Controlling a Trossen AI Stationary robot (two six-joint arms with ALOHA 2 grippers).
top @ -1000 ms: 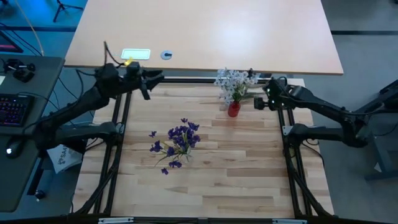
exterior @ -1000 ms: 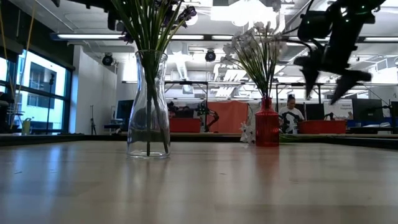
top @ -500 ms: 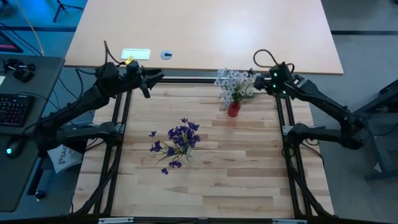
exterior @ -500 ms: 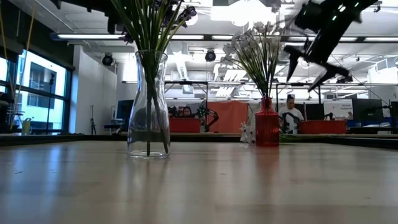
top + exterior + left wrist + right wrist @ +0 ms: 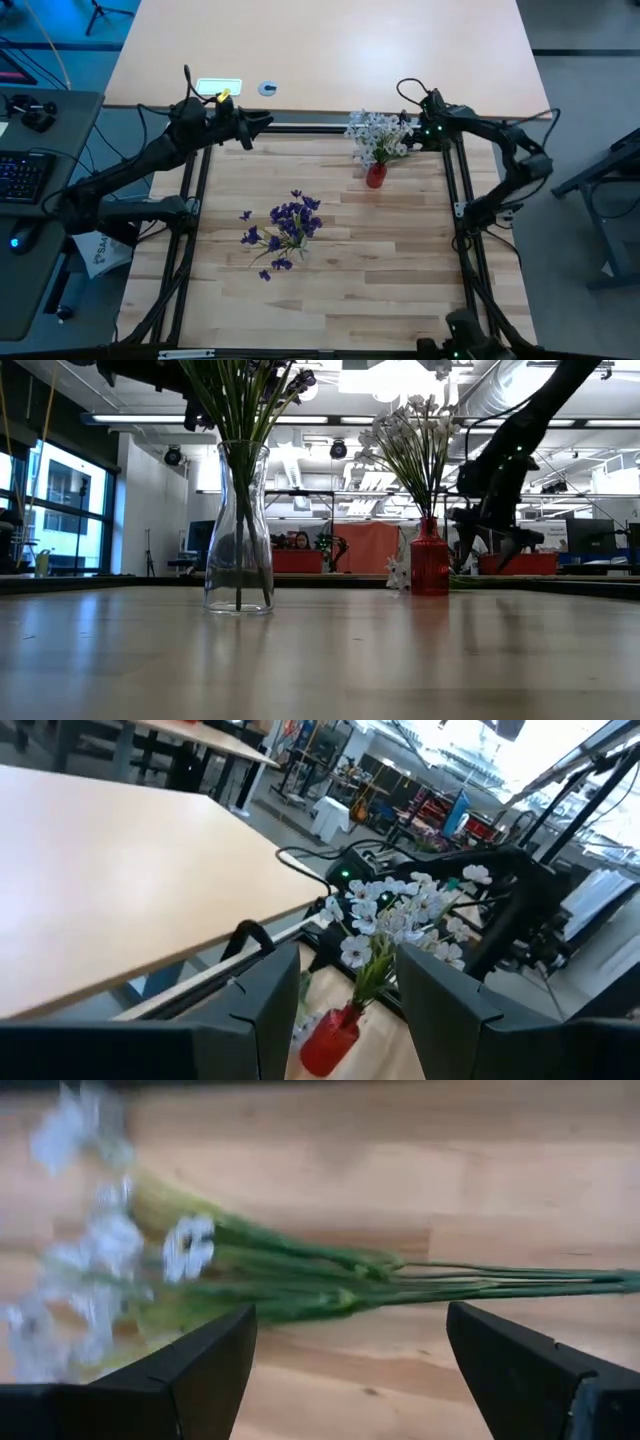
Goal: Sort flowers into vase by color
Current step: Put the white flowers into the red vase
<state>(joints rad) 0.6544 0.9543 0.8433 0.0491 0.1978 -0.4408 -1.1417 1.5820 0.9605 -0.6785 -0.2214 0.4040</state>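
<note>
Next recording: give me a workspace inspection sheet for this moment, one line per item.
Surface: wooden slat table, black frame.
Job's things: white flowers in red vase; purple flowers in clear vase; loose white sprigs lying flat.
Clutter: nothing seen.
Grippers: left end effector open at far-left edge; right end effector open over loose sprigs.
Cables: loop on right arm.
Surroundings: second tabletop, keyboard, person beyond.

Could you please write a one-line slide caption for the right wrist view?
Open right gripper poised over white flowers lying loose on the wooden table.
</note>
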